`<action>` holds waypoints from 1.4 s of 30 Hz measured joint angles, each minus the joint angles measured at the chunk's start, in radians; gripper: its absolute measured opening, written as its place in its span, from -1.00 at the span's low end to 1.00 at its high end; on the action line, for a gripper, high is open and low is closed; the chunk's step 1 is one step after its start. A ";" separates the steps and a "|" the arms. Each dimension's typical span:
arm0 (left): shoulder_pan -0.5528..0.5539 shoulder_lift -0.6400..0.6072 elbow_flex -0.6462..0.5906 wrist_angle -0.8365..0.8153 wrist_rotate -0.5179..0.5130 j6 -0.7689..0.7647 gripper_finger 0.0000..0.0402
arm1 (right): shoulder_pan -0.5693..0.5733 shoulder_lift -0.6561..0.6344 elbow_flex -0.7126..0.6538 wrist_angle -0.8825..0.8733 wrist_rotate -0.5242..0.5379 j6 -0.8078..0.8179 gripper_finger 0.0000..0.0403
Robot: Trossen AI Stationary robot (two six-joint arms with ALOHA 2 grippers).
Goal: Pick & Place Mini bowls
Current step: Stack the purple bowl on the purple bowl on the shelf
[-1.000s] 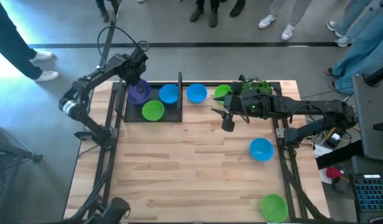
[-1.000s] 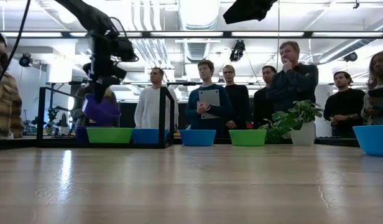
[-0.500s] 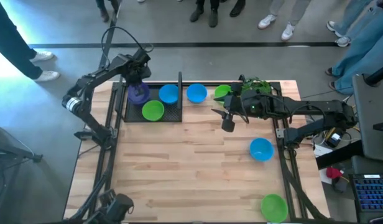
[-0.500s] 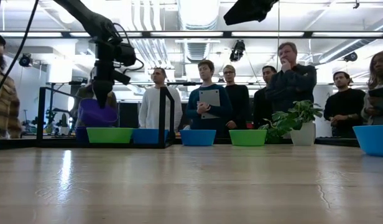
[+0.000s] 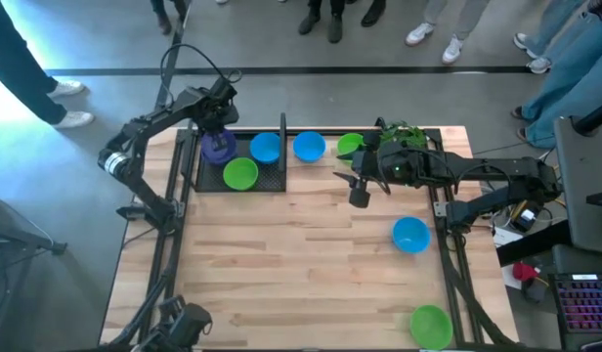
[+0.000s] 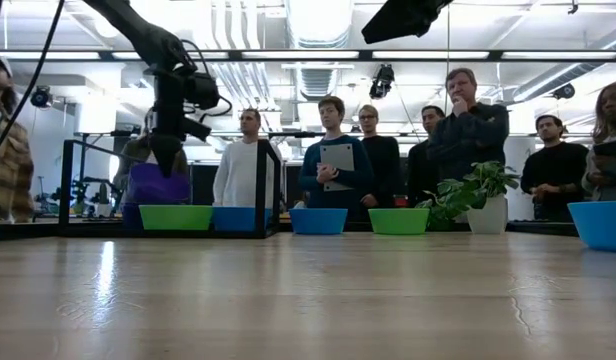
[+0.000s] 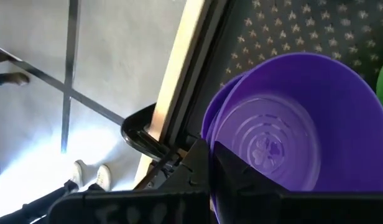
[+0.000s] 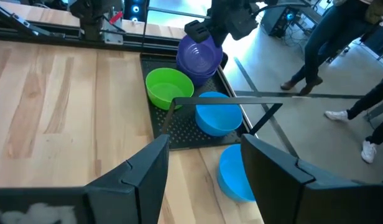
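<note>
left gripper (image 5: pixel 219 130) is pinched on the rim of a purple mini bowl (image 5: pixel 219 148), nested in another purple one in the black tray (image 5: pixel 272 181) beside green (image 5: pixel 240 174) and blue bowls (image 5: pixel 265 148). right gripper (image 5: pixel 359 192) hovers mid-table, fingers spread, empty.

The black tray (image 5: pixel 274 181) at the tabletop's (image 5: pixel 291 264) far left corner is crowded: a purple bowl stack (image 5: pixel 219 149), a green bowl (image 5: pixel 240 174) and a blue bowl (image 5: pixel 265 148) fill it, and a black upright post (image 5: pixel 282 132) stands at its right edge. The left gripper (image 5: pixel 215 132) hangs over the purple stack. Just right of the post sit another blue bowl (image 5: pixel 309 147), a green one (image 5: pixel 349 145) and a leafy plant (image 5: pixel 399 134), with the right gripper (image 5: pixel 359 186) above bare wood. The tabletop's middle and near-left lie bare; a blue bowl (image 5: pixel 410 235) and a green bowl (image 5: pixel 430 325) sit along the right side.
</note>
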 joint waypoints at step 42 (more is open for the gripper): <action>-0.017 0.001 -0.033 0.066 -0.206 0.005 -0.47 | 0.000 0.000 0.000 0.008 0.001 -0.004 -0.01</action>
